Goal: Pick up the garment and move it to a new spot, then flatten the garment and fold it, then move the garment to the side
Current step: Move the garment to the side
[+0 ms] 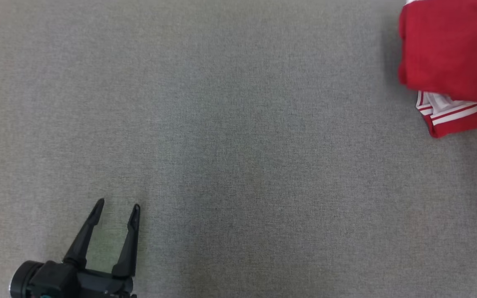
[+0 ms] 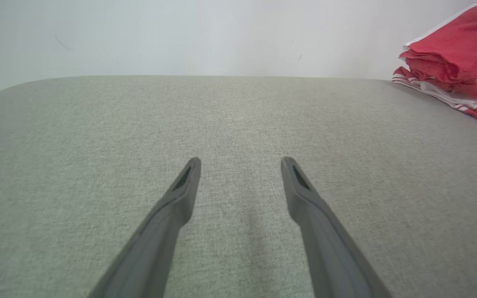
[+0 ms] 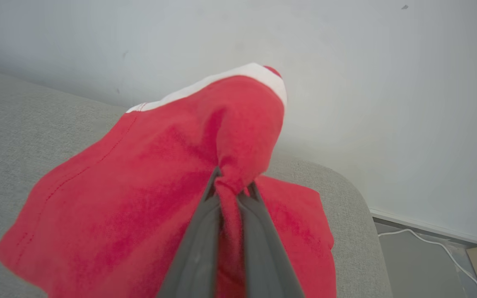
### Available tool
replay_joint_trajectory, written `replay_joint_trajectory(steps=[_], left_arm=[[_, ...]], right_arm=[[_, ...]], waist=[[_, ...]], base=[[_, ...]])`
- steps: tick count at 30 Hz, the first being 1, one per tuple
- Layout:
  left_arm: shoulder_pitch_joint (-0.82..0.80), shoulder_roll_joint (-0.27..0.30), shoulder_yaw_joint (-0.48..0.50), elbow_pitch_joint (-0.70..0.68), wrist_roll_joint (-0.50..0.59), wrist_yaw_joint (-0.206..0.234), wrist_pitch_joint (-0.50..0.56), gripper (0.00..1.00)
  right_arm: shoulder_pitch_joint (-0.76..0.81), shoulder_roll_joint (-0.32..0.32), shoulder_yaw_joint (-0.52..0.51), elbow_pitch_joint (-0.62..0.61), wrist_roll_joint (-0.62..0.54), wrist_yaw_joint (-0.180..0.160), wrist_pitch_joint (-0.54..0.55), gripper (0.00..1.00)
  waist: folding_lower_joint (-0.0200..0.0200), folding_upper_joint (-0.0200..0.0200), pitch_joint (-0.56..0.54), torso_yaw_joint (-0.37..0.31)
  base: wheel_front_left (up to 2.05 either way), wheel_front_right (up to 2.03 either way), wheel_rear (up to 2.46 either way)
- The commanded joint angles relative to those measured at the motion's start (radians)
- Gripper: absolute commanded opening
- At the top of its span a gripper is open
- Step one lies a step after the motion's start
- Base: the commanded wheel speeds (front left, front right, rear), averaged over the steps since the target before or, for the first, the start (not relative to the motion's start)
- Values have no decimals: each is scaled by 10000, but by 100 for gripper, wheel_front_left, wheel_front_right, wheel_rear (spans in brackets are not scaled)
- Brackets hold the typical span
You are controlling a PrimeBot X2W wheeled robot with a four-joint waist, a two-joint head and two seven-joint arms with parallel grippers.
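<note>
Head view, I count one red cloth garment with white stripes (image 1: 449, 54) far right on the grey fabric surface (image 1: 238, 145), one left gripper (image 1: 118, 204), jaws wide, empty, left wrist view, its two fingers (image 2: 172, 207) splayed, right wrist view, right gripper (image 3: 234, 182) pinching a garment fold

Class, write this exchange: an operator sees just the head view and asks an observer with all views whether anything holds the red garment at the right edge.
Observer: Yes. In the right wrist view the right gripper is shut on a pinched fold of the red fabric garment with white trim.
Operator: Is it fully lifted?
Observer: No. The left wrist view shows its striped lower layers resting on the grey fabric surface.
Operator: What lies beyond the surface?
Observer: A white cable on the floor by the wall.
</note>
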Motion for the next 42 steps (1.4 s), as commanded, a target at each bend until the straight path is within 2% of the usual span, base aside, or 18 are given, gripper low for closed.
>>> replay_joint_trajectory(steps=[1,7,13,14,15,16,20,23,27,34,39,42], left_arm=[[-44,112,66,-149,34,54,44,100],[33,276,156,-454,28,140,78,100],[-142,334,120,-508,-42,140,75,100],[-152,335,114,-503,-53,142,71,100],[-169,338,113,-492,-64,149,67,100],[-192,336,111,-477,-79,155,62,100],[-166,275,77,-391,-122,176,18,100],[-130,218,58,-319,-159,229,-7,100],[-26,128,65,-166,-199,264,-46,100],[317,-81,29,90,-288,341,-103,100],[593,-194,46,206,-352,424,-135,100],[854,-182,88,247,-376,477,-147,100]], right_arm=[[-209,-190,133,-69,170,-8,35,0],[-781,-639,520,-66,153,-8,141,0],[-1093,-551,795,236,66,-8,161,0],[-1118,-523,822,310,40,-8,146,9],[-1158,-499,848,386,-45,-8,101,41],[-1184,-462,848,486,-64,-8,77,100],[-1363,-352,1110,948,-614,-9,196,100],[-1343,-232,1038,1111,-546,-8,165,100],[-1512,-77,865,1175,-837,-8,-536,100],[-895,870,-200,1217,-169,-8,-2274,100],[-176,1514,-746,1043,54,-8,-2783,100],[555,2064,-1484,998,150,-8,-2919,100]], waist=[[-1,-1,199,-81],[-1,-1,461,-192],[-1,-1,702,-186],[-1,-1,720,-171],[-1,-1,733,-159],[-1,-1,739,-145],[-1,-1,635,-94],[-1,-1,479,-76],[-1,-1,154,-101],[-1,-1,-810,-88],[-1,-1,-1562,-51],[-1,-1,-2108,-63]], base=[[0,0,0],[0,0,0],[0,0,0],[0,0,0],[0,0,0],[0,0,0],[0,0,0],[0,0,0],[0,0,0],[0,0,0],[0,0,0],[0,0,0]])
